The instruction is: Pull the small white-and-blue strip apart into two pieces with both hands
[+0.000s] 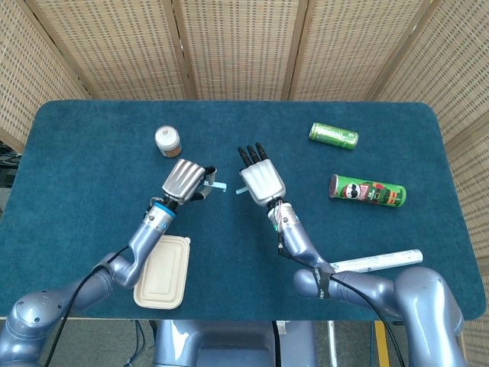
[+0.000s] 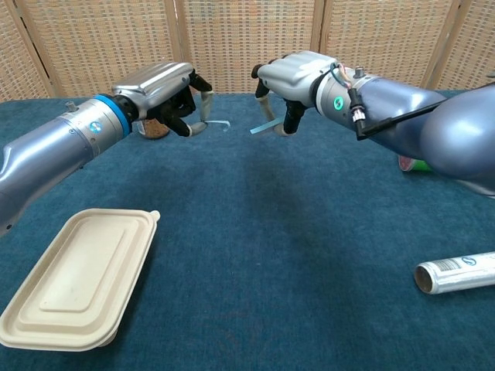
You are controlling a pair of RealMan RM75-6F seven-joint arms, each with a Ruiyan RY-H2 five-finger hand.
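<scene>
1. The left hand (image 2: 166, 93), silver with dark fingers, is curled tight and pinches one small white-and-blue strip piece (image 2: 220, 122) that sticks out toward the middle.
2. The right hand (image 2: 298, 77) is curled too and pinches the other small blue strip piece (image 2: 263, 127), which hangs down at a slant.
3. There is a clear gap between the two pieces and they do not touch, so I think the strip is already pulled in two.
4. Both hands hover above the table, probably so the strip could be tugged freely with nothing in the way.
5. The table has a soft dark teal cloth (image 1: 92, 145) over it.
6. A flat tan lunch-box lid (image 2: 77, 278) lies near the left arm.
7. A small round jar with a white cap (image 1: 167, 141) stands behind the left hand.
8. A green drink can (image 1: 333, 135) and a green chips tube (image 1: 367, 190) lie on their sides, well apart from the hands.
9. A shiny silver roll (image 2: 456, 272) lies by the right arm.
10. Woven straw screens (image 1: 244, 46) stand behind the table.
</scene>
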